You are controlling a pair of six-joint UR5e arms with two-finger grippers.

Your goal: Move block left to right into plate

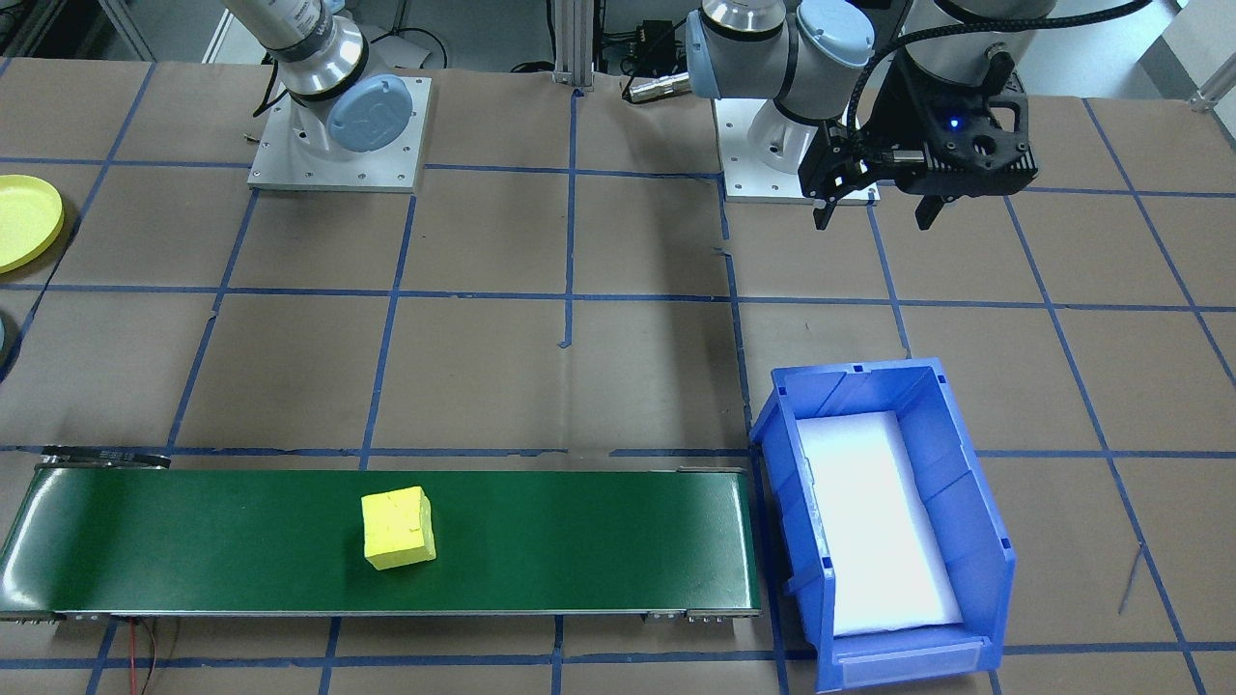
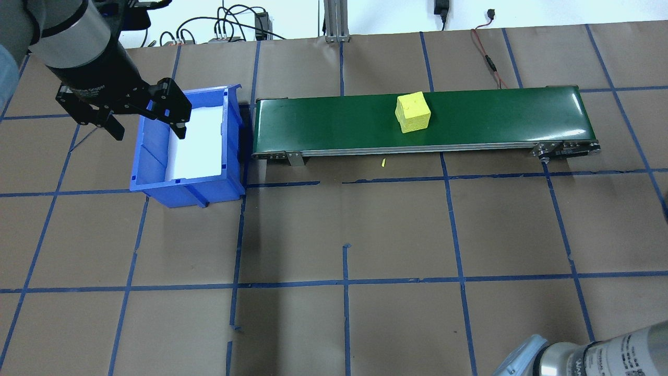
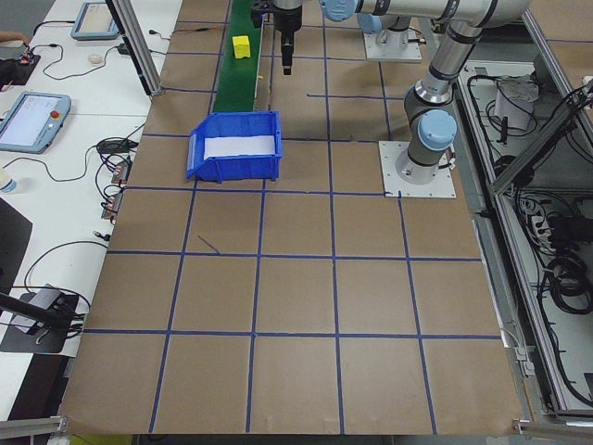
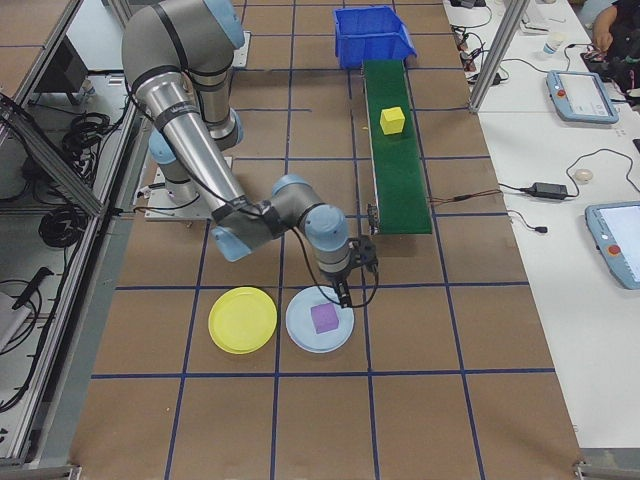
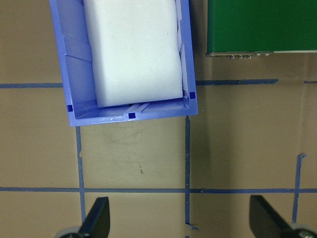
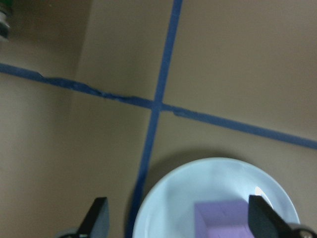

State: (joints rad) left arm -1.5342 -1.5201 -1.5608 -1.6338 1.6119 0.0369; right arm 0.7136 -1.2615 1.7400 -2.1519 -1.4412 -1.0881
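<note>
A yellow block (image 1: 396,526) lies on the green conveyor belt (image 1: 579,541), about midway along it, with no gripper near it. A purple block (image 4: 323,318) rests in a light blue plate (image 4: 300,335). My right gripper (image 6: 179,220) hangs open just above that plate, its fingers apart above and off to one side of the purple block (image 6: 233,220) and holding nothing. My left gripper (image 1: 874,208) is open and empty, raised above the table beside the blue bin (image 1: 975,502).
The blue bin holds a white foam pad (image 5: 131,49) and stands at the belt's end. A yellow plate (image 4: 242,320) lies next to the light blue one. Blue tape lines grid the brown table.
</note>
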